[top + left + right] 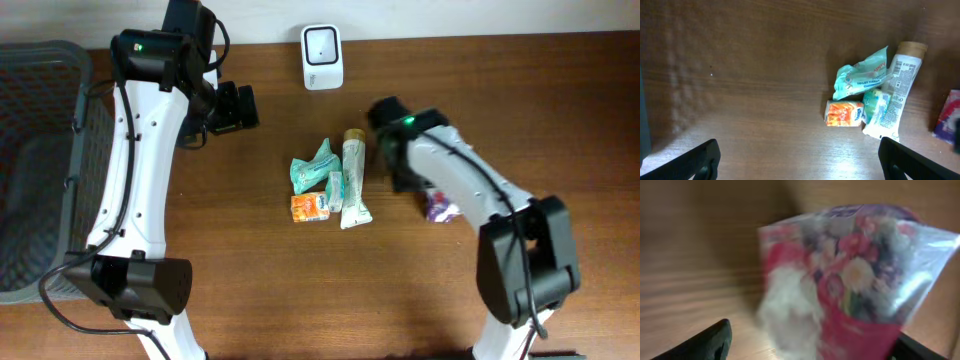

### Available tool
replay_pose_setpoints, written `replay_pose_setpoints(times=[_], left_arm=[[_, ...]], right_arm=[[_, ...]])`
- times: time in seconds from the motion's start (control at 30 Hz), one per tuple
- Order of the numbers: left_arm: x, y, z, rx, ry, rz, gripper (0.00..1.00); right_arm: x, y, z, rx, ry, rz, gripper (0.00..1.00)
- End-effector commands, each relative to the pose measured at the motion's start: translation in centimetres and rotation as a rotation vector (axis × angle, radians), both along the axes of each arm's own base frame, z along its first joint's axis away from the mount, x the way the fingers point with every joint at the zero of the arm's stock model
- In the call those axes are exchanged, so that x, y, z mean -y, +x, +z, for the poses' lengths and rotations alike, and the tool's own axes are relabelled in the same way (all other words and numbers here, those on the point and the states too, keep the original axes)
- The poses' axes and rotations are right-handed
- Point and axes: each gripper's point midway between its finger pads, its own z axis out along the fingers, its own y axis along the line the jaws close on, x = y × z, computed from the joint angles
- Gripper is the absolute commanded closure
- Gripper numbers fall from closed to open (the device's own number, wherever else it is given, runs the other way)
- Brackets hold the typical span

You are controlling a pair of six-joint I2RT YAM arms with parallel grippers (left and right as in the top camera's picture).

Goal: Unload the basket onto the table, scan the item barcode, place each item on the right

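Wood-grain table (300, 295) | left tool (797, 155) wide open, empty | right tool (812, 337) spread around glossy floral pouch (855, 280), seemingly ungripped

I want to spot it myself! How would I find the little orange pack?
Find the white scanner at the table's far edge, then the small pile below it. The orange pack sits at the pile's lower left, below the teal tissue pack. It's the only orange one there.
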Motion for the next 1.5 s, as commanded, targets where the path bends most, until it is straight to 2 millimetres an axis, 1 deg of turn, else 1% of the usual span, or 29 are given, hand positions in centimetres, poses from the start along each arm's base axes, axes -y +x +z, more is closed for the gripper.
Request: replay_pose_setpoints(times=[0.0, 0.07, 0.1, 0.17, 0.2, 0.23, 0.27, 0.33, 0.37, 0.4, 0.43, 0.5, 0.57, 0.6, 0.67, 0.73, 0.8, 0.9, 0.97, 1.03, 1.13, 1.17, 1.23, 1.27, 1.3, 1.33, 1.4, 1.43, 1.47], left_arm=[[-0.2, 0.0, 0.2, 0.005, 0.002, 0.006, 0.01], [-0.2, 0.0, 0.2, 0.005, 0.002, 0.006, 0.01], [-0.2, 0.0, 0.2, 0.005, 0.002, 0.006, 0.01], [-0.2, 0.0, 0.2, 0.005, 0.002, 0.005, 0.01], [-0.2, 0.0, 0.2, 0.005, 0.002, 0.006, 0.01], [-0.2, 0.0, 0.2, 0.005, 0.002, 0.006, 0.01], [-0.2, 0.0, 0.2, 0.005, 0.002, 0.006, 0.01], [-0.2, 0.0, 0.2, 0.005, 0.002, 0.006, 0.01], [-0.2, 0.0, 0.2, 0.005, 0.002, 0.006, 0.01], [-0.2, 0.0, 0.2, 0.005, 0.002, 0.006, 0.01], [-0.2, 0.0, 0.2, 0.005, 0.002, 0.006, 0.01], [-0.2, 0.0, 0.2, 0.005, 0.002, 0.006, 0.01], [-0.2, 0.0, 0.2, 0.005, 0.002, 0.006, 0.01], [-0.2, 0.0, 0.2, 0.005, 0.002, 0.006, 0.01], [-0.2, 0.0, 0.2, 0.005, 0.002, 0.006, 0.01], [-0.2, 0.0, 0.2, 0.005, 0.002, 0.006, 0.01], [-0.2, 0.0, 0.2, 0.005, 0.002, 0.006, 0.01], [-0.2, 0.0, 0.2, 0.005, 0.002, 0.006, 0.01], [-0.2, 0.0, 0.2, 0.005, 0.002, 0.006, 0.01], [-0.2, 0.0, 0.2, 0.005, 0.002, 0.006, 0.01], [-0.2, 0.0, 0.2, 0.005, 0.002, 0.006, 0.01], [-0.2, 0.0, 0.2, 0.005, 0.002, 0.006, 0.01], [-0.2, 0.0, 0.2, 0.005, 0.002, 0.006, 0.01], [-0.2, 0.0, 0.2, 0.005, 0.002, 0.006, 0.01], [-0.2, 0.0, 0.2, 0.005, 0.002, 0.006, 0.01], [-0.2, 0.0, 0.2, 0.005, 0.002, 0.006, 0.01], [-0.2, 0.0, 0.2, 0.005, 0.002, 0.006, 0.01], [-0.2, 0.0, 0.2, 0.005, 0.002, 0.006, 0.01], [-0.2, 0.0, 0.2, 0.005, 0.002, 0.006, 0.01]], right_arm=[[-8.4, -0.6, -0.8, -0.028, 0.248, 0.14, 0.1], [-13.4, 0.1, 0.7, -0.009, 0.425, 0.235, 0.09], [-14.3, 1.1, 2.4, 0.026, 0.46, 0.247, 0.08], [-13.9, 3.0, 6.6, 0.089, 0.481, 0.23, 0.05], [-12.4, 4.0, 8.8, 0.115, 0.48, 0.218, 0.05], [-10.8, 4.6, 9.7, 0.126, 0.472, 0.197, 0.04], [-7.4, 5.0, 9.6, 0.116, 0.436, 0.124, 0.04], [-2.0, 5.2, 8.2, 0.076, 0.407, 0.035, 0.04], [1.0, 5.2, 7.3, 0.066, 0.406, -0.039, 0.01], [3.1, 5.1, 6.4, 0.05, 0.452, -0.084, 0.01], [3.6, 4.9, 5.3, 0.012, 0.585, -0.032, 0.01], [2.8, 4.2, 3.4, -0.012, 0.923, 0.093, 0.01], [3.0, 3.7, 0.6, 0.013, 1.112, 0.059, 0.01], [2.3, 3.2, -1.1, 0.027, 1.205, 0.053, 0.06], [1.0, 2.0, -3.4, 0.036, 1.272, 0.069, 0.06], [0.1, 1.7, -3.8, 0.063, 1.335, 0.095, 0.06], [0.1, 1.8, -4.0, 0.071, 1.335, 0.101, 0.07], [-0.3, 2.3, -3.9, 0.087, 1.33, 0.124, 0.18], [-1.7, 2.9, -3.8, 0.087, 1.333, 0.123, 0.32], [-2.8, 2.6, -4.9, 0.042, 1.259, 0.118, 0.55], [-5.3, 2.0, -4.4, 0.009, 1.299, 0.17, 0.96], [-6.2, 2.2, -3.1, 0.017, 1.373, 0.188, 0.96], [-6.9, 4.6, 2.5, 0.106, 1.518, 0.259, 0.96], [-6.9, 6.0, 5.7, 0.165, 1.529, 0.302, 0.96], [-7.1, 7.7, 10.3, 0.248, 1.518, 0.358, 0.96], [-7.6, 8.7, 14.0, 0.31, 1.51, 0.418, 0.96], [-8.9, 9.7, 18.5, 0.375, 1.501, 0.503, 0.96], [-10.3, 10.0, 20.5, 0.405, 1.496, 0.559, 0.96], [-11.8, 10.3, 21.5, 0.425, 1.483, 0.587, 0.96]])
